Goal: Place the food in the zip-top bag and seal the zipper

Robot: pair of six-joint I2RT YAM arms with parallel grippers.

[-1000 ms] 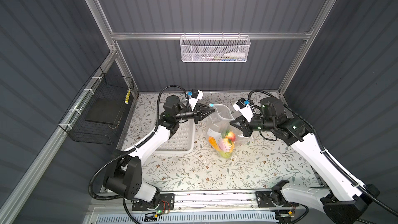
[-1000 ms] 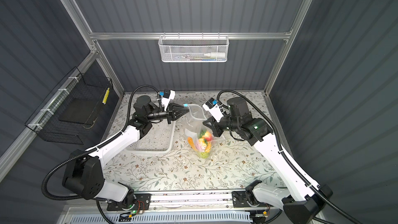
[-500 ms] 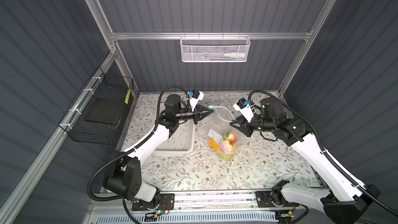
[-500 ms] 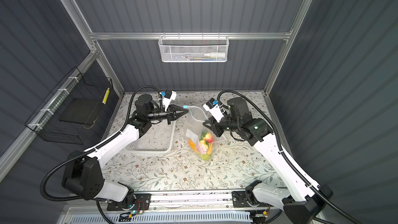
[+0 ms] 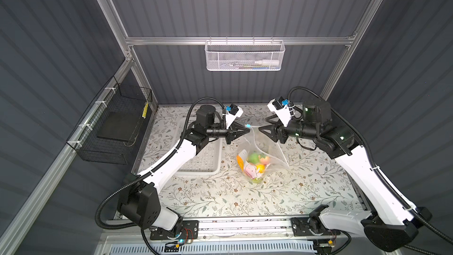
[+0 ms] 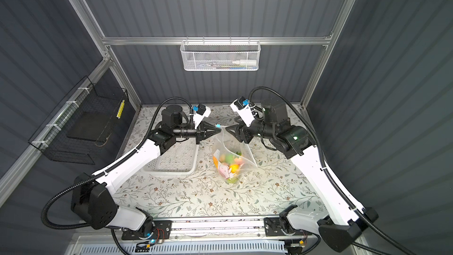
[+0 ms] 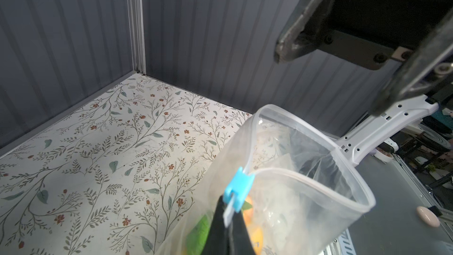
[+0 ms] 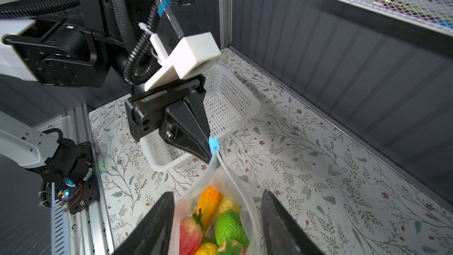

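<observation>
Nearby, white basket (image 5: 198, 172) beside bag (image 5: 263, 148).

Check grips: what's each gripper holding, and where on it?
Left gripper pinches the bag at its mouth corner, right beside the blue slider. Right gripper is open astride the bag, holding nothing.

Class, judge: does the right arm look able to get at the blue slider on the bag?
Probably yes. The slider sticks out past the left end effector, which pinches the zip-top bag by its corner; the right end effector, open, faces it across the bag's mouth.
</observation>
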